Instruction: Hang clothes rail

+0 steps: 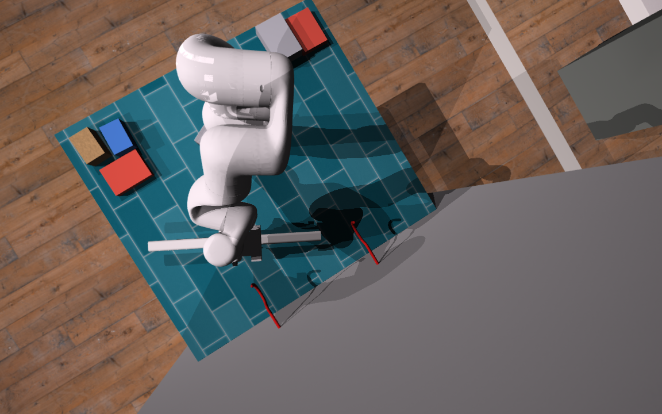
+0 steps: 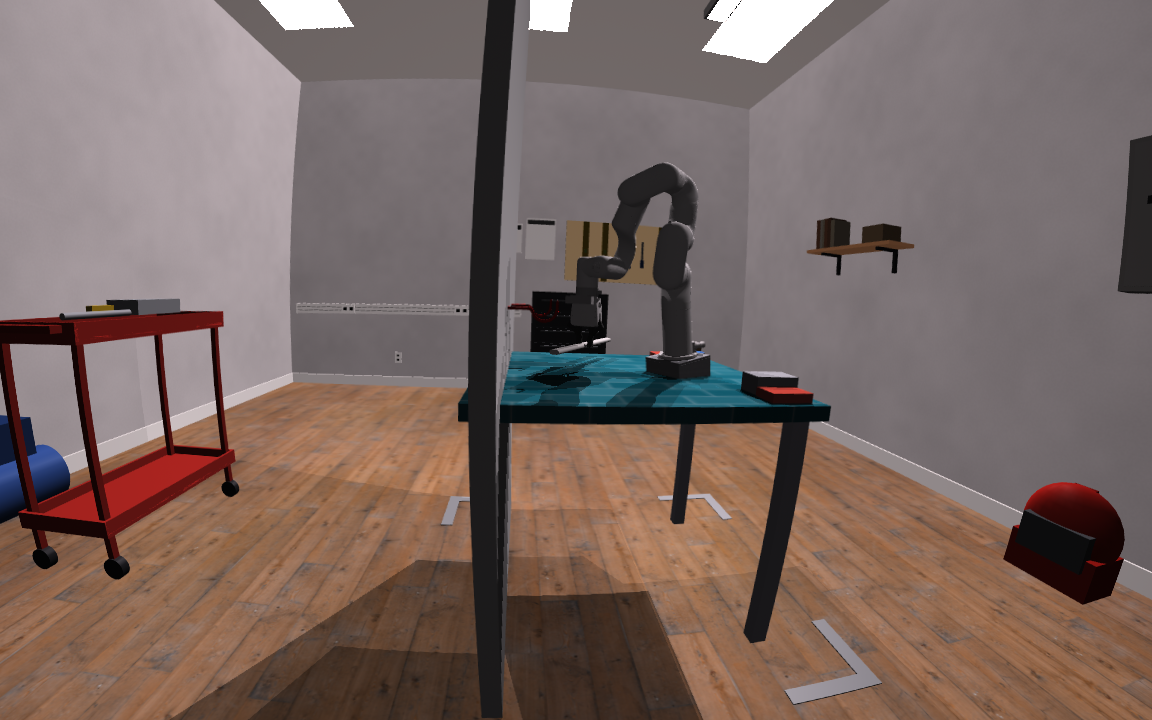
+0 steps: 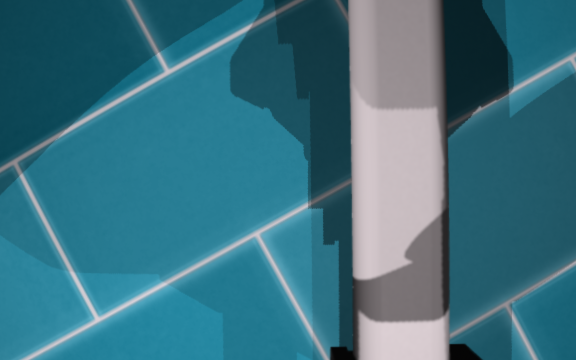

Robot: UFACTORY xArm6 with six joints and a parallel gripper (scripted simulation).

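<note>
Luckily my tool point(image 1: 252, 246) grips the rail point(image 1: 292, 237) near mid-length, so this stiff, light-looking bar should carry level.

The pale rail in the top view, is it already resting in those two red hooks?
No, the rail is held in the pincer over the table, clear of both red hooks.

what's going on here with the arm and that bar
The arm's gripper is shut on the rail, gripped near its middle and held level above the table. The two red hooks on the wall panel are bare, and the rail does not line up with them yet. Hanging is not yet done.
</note>
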